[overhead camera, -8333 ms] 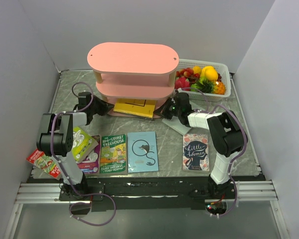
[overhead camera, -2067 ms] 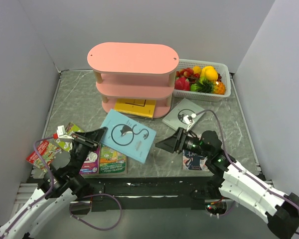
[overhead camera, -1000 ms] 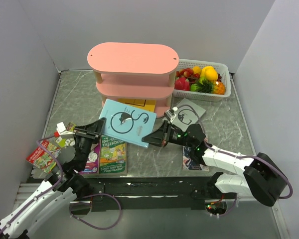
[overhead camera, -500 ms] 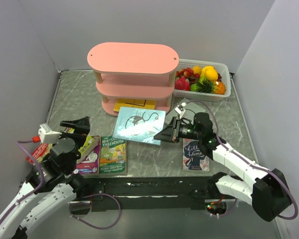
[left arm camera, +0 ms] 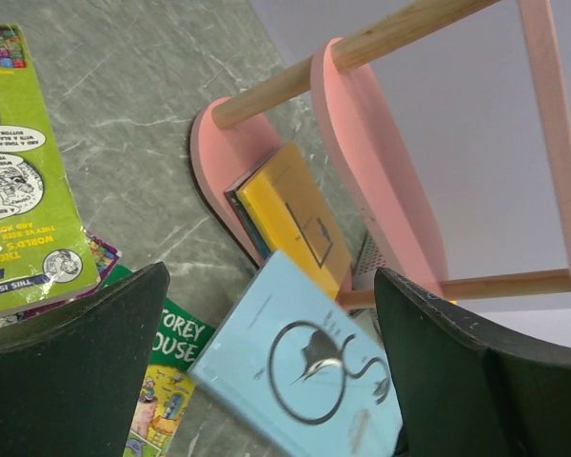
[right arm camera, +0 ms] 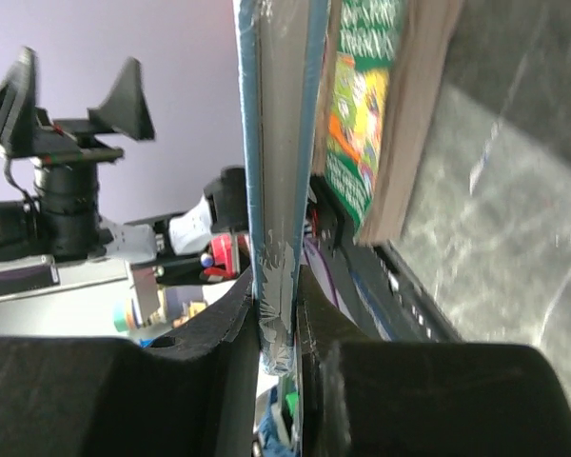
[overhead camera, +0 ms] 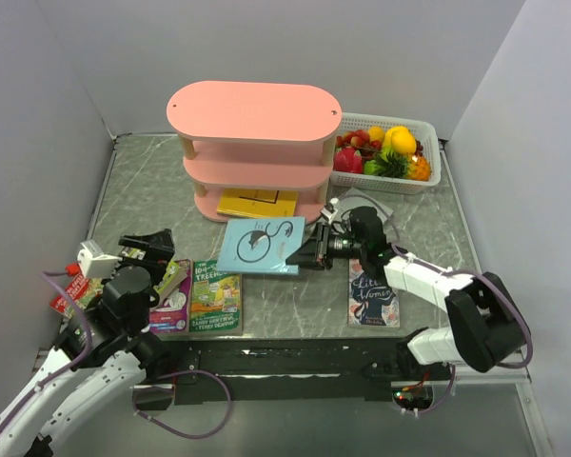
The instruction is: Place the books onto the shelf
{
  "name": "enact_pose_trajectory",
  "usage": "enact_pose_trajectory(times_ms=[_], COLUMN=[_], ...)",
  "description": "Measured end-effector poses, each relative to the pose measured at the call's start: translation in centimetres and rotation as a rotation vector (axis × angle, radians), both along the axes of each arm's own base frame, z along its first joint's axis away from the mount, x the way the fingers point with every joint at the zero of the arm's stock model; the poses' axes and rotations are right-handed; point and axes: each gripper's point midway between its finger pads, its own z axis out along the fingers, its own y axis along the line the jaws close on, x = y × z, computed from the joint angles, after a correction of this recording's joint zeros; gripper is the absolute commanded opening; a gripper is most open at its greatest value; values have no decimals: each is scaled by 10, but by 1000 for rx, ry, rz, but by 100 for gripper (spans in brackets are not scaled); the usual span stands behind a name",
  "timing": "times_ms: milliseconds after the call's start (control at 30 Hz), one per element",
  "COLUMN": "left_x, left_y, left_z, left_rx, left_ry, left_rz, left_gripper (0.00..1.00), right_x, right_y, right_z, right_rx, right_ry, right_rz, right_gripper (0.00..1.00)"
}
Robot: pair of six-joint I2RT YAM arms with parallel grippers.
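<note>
Two grippers are in my view. My right gripper (overhead camera: pixel 314 252) pinches the light blue book (overhead camera: pixel 262 245) by its edge and holds it tilted just in front of the pink shelf (overhead camera: pixel 254 114), whose bottom board carries a yellow book (overhead camera: pixel 257 203). My left gripper (overhead camera: pixel 150 240) hangs with jaws spread wide above the lime green book (left arm camera: pixel 19 190).
</note>
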Motion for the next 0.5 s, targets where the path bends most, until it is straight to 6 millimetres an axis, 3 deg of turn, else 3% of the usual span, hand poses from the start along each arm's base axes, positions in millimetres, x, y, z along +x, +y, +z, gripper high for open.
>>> enact_pose_trajectory(times_ms=[267, 500], left_x=[4, 10], left_y=[-3, -8], left_z=[-8, -17], left_rx=[31, 59], left_ry=[10, 25], left_rz=[-5, -9], left_gripper=[95, 96], right_x=[39, 70], right_y=[10, 10], right_z=[16, -12], right_rx=[60, 92], right_ry=[-58, 51], right_rz=[-30, -86], right_gripper=[0, 0])
